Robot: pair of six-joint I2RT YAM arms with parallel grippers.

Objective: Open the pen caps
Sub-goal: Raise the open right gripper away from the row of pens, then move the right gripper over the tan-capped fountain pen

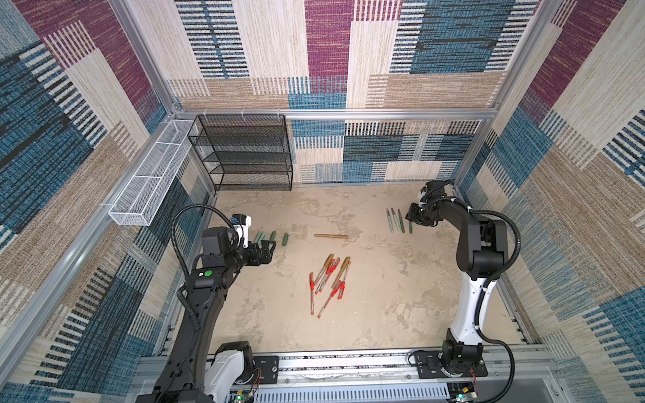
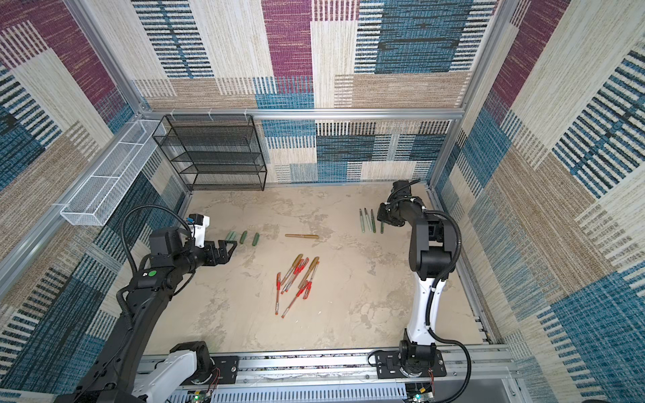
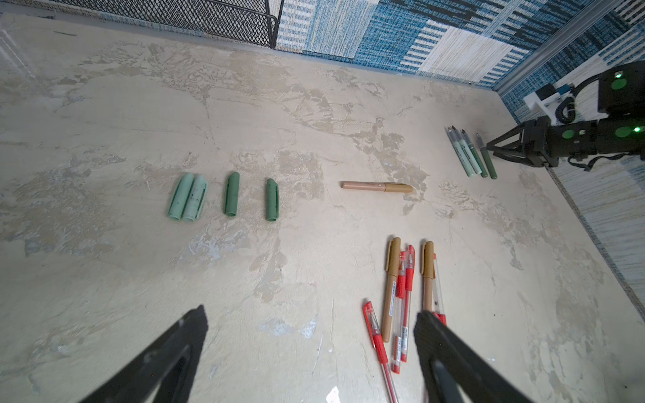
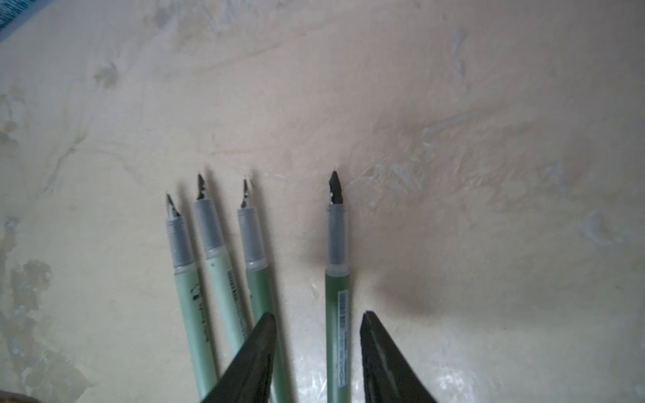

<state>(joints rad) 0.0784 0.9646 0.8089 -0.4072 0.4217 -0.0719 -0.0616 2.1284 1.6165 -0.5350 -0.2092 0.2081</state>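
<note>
- In both top views the table is a mottled beige, plaster-like slab. It is boxed in by aluminium framing and walls of woven patches in blue, magenta, tan and cream.
- A black mesh rack stands at the table's 11 o'clock corner. A white mesh basket hangs on the wall out at 10 o'clock.
- The loose green pen caps lie in a row at 10 o'clock. Just short of them is the left end effector, spread wide and empty.
- The uncapped barrels lie at 2 o'clock under the right end effector. The capped red and gold-brown pens are heaped from the centre toward 6 o'clock.
- Left wrist view: two pale mint caps touch side by side, and two dark green caps lie apart from them and from each other. A lone gold-brown pen keeps its cap on. The print on its barrel and the labels on the red pens are too small to read.
- Right wrist view: the right end effector is parted, with one finger on each side of the dark green barrel. A gap shows on both sides, so it is not clamped. The barrel carries a pale label strip, and a mint barrel beside it has dark print, both too blurred to read.
</note>
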